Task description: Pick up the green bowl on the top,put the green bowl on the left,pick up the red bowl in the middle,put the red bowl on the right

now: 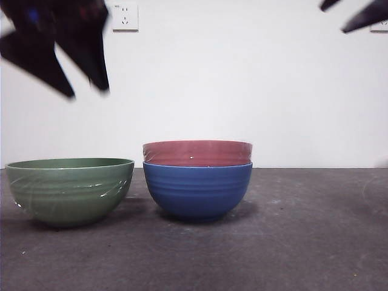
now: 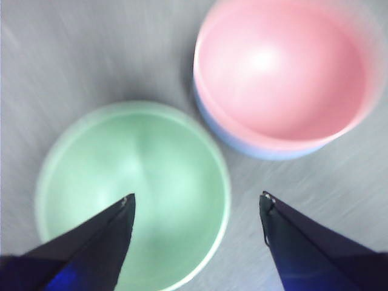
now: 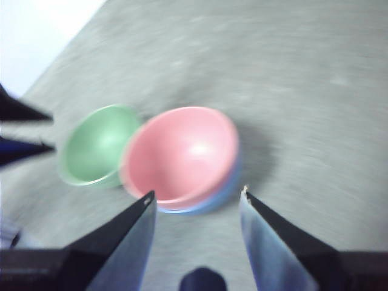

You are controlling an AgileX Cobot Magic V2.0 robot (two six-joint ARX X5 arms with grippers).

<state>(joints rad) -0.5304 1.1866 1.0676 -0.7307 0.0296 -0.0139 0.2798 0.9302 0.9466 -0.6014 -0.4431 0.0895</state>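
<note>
The green bowl (image 1: 70, 189) stands alone on the table at the left, upright and empty; it also shows as the green bowl (image 2: 133, 194) and the green bowl (image 3: 100, 144). To its right the red bowl (image 1: 197, 153) sits nested in a blue bowl (image 1: 197, 190); from above, the red bowl (image 2: 282, 70) and the red bowl (image 3: 182, 154) look empty. My left gripper (image 1: 88, 91) hangs open high above the green bowl, holding nothing; its jaws frame the bowl in the left gripper (image 2: 197, 203) view. My right gripper (image 3: 197, 195) is open, high up to the right of the stacked bowls.
The dark grey table (image 1: 315, 230) stretches out bare to the right of the stack. A white wall with a socket (image 1: 125, 16) closes the back. The right arm's black tip (image 1: 364, 15) shows at the top right corner.
</note>
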